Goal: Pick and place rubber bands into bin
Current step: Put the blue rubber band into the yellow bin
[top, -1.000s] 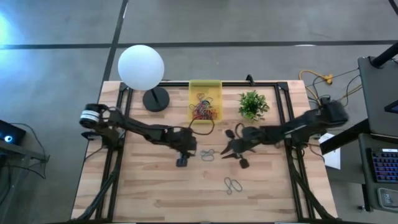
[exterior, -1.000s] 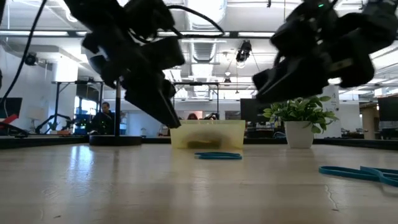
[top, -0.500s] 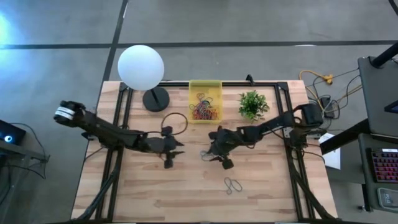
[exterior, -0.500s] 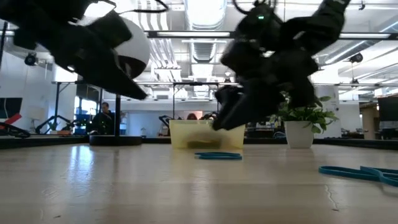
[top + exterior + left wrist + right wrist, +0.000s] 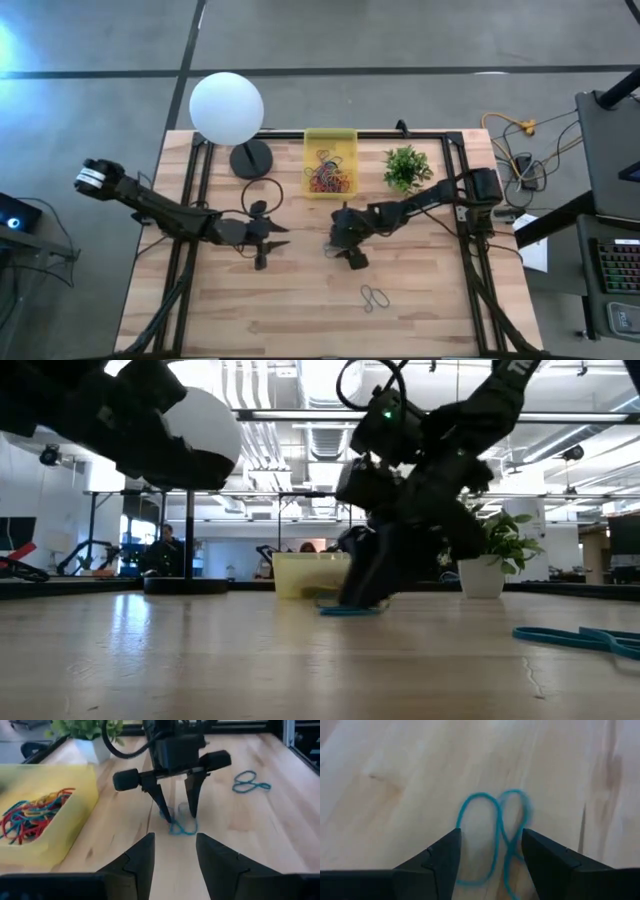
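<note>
Pale wood table [image 5: 440, 310] — looped blue rubber band [image 5: 495, 837]

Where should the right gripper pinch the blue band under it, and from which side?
Come straight down from above: the blue rubber band lies flat on the table in a figure-eight. Pinch the middle crossing, where strands bunch. The right gripper is open, straddling it.

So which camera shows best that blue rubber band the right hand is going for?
The right wrist view: the blue rubber band fills the picture between the open right hand. The left wrist view shows it small under that hand, the low view edge-on, and the high view barely at all.
</note>
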Robot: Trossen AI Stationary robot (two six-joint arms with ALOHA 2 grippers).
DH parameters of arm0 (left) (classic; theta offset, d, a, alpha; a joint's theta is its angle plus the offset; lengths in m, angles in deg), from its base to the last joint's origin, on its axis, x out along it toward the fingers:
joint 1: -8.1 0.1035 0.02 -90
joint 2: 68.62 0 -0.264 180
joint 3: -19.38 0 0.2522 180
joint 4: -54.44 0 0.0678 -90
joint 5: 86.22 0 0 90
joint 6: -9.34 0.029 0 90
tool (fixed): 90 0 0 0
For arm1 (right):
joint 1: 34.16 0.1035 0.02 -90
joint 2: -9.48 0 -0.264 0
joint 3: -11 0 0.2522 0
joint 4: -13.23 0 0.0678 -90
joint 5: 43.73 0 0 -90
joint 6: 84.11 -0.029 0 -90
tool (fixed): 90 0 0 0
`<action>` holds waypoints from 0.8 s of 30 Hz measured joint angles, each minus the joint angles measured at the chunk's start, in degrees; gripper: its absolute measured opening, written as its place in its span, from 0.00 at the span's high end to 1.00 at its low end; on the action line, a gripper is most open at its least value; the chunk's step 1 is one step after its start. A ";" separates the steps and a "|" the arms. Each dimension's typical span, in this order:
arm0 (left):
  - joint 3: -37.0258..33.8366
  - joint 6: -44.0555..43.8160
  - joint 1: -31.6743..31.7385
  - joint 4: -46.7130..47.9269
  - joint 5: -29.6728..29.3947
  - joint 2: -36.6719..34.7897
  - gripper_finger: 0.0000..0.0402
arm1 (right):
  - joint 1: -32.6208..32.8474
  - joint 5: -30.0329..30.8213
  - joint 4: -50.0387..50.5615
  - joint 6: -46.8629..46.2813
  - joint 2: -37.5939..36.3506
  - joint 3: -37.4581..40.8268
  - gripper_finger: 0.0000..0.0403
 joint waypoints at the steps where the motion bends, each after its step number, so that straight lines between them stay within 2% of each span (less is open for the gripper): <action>1: -0.08 0.04 -0.03 0.00 -0.01 0.05 0.68 | 0.02 0.24 -0.21 0.03 0.70 -0.73 0.51; 7: -0.58 0.05 -0.17 -0.78 -0.31 0.48 0.68 | 0.02 1.23 2.83 -0.30 1.00 -2.30 0.52; 12: -0.86 0.40 -0.22 -2.59 -0.75 0.43 0.68 | 0.06 2.52 5.30 -0.83 0.10 -1.67 0.58; 24: -1.04 1.56 -0.24 -4.07 -1.15 0.37 0.68 | 0.02 2.79 6.69 -1.06 0.07 -1.58 0.89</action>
